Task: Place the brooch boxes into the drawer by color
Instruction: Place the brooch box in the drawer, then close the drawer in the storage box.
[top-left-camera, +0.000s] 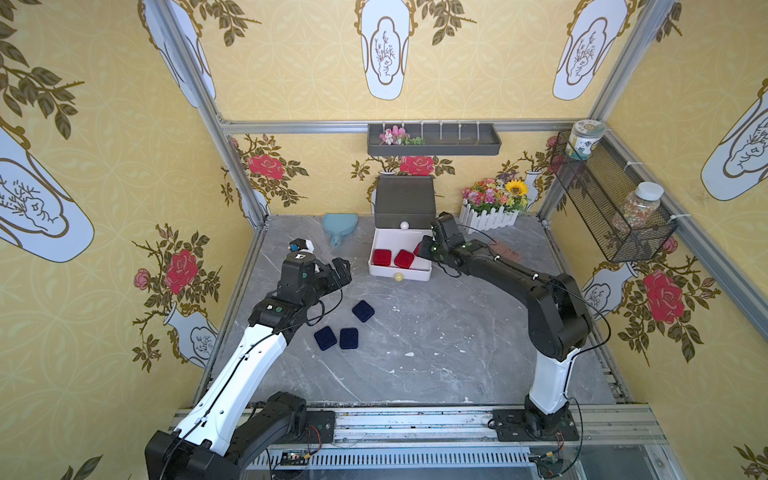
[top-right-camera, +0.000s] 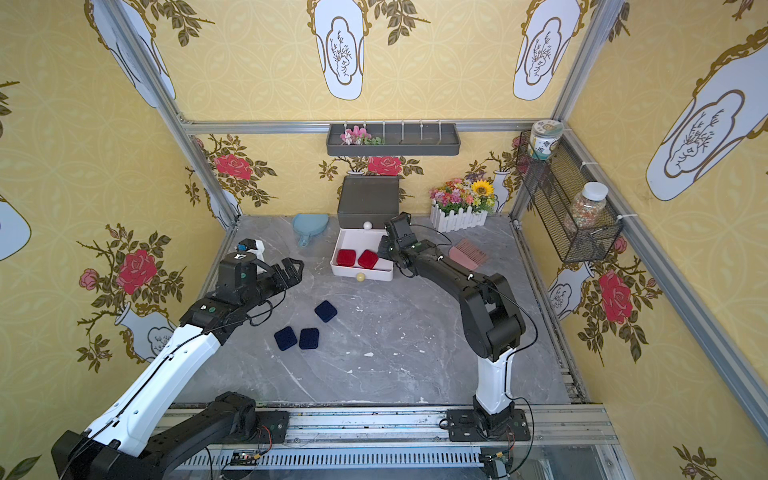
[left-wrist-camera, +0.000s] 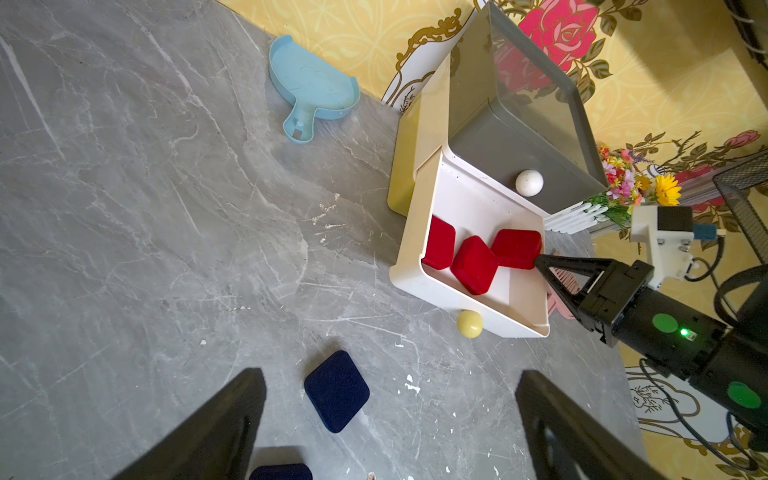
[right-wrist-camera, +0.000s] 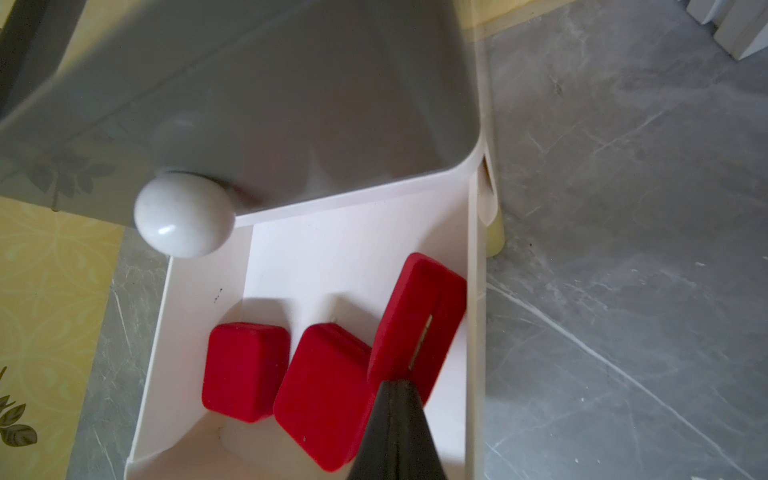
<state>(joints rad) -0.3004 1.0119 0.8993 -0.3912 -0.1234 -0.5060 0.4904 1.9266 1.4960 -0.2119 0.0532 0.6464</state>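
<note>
The right gripper, jaws pinched together on nothing, touches its tip to a red velvet rounded-square brooch box tilted up beside the wall of the pulled-out white plastic drawer. A gentle nudge should lay it flat (hard pushing might spring its lid). The left gripper hangs spread wide. Three red boxes sit in the drawer; three navy velvet boxes lie on the grey marble table.

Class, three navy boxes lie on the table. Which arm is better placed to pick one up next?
Probably the left. The left pincer hangs open near the navy boxes, on its side of the table. The right pincer is shut at the white drawer, its tip at a red box.
</note>
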